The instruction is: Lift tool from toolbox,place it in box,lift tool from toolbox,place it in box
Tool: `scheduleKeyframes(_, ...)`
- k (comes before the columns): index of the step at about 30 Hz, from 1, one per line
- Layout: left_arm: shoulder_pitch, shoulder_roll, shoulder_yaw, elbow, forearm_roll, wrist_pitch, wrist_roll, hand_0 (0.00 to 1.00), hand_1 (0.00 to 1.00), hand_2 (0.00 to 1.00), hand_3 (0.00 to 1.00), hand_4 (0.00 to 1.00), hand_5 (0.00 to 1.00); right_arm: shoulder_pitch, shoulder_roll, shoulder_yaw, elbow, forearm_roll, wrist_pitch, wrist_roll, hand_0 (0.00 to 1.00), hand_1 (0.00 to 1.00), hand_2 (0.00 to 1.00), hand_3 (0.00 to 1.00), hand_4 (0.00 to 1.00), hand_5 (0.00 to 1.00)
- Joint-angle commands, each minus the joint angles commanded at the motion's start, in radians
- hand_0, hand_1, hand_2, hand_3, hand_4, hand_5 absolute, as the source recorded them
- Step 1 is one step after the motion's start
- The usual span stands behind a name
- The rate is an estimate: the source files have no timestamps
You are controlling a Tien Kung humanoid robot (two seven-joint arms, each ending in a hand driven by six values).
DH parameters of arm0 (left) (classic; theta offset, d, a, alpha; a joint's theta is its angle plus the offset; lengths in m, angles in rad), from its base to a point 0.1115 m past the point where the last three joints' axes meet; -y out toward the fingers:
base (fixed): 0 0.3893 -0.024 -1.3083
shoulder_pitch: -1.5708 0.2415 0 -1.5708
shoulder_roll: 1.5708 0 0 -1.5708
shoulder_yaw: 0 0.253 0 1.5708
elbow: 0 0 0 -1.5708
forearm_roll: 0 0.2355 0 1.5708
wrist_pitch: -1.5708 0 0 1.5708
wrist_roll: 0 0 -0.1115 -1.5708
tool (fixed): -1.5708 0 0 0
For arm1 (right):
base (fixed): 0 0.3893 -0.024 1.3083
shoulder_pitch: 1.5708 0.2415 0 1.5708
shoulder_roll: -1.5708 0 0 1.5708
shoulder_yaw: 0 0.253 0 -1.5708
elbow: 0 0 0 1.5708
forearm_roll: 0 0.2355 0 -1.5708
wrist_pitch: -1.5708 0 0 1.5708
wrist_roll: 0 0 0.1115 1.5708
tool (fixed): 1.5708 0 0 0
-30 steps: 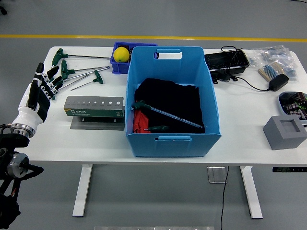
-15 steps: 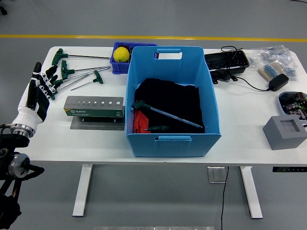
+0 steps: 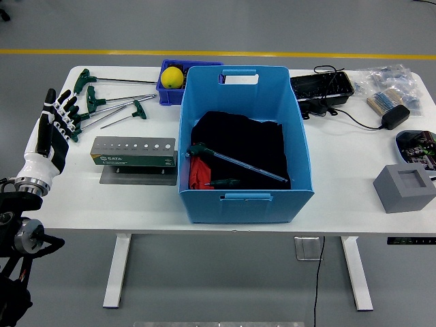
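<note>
A big blue box [image 3: 245, 197] stands mid-table with black and red cloth inside. A green-handled T wrench [image 3: 235, 161] lies across the cloth, and a smaller green-handled tool [image 3: 225, 182] lies near the box's front wall. Several green-handled T wrenches [image 3: 109, 102] lie loose on the table at the far left. A grey and green tool holder [image 3: 134, 152] with a row of holes stands left of the box. My left hand [image 3: 53, 126] hovers at the table's left edge, fingers spread and empty, just left of the loose wrenches.
A small blue bin [image 3: 170, 92] with a yellow ball [image 3: 172, 77] sits behind the box's left corner. At the right are a black tray [image 3: 322, 87], a cable and adapter [image 3: 394, 117], bagged parts [image 3: 392, 78] and a grey block [image 3: 405, 187].
My left hand has drifted slightly left and away from the loose wrenches, fingers still spread. Nothing else has moved.
</note>
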Motion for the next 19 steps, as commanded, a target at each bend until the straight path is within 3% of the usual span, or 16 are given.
scheduleKeyframes(19,0.024,0.006,-0.025,0.004,-0.014,0.003,-0.010,0.976,0.998,0.998,0.977,0.930,0.998,-0.014,0.004,0.047,-0.003,-0.059,0.007,-0.014,0.649,0.624,0.698,0.559,0.764,0.674)
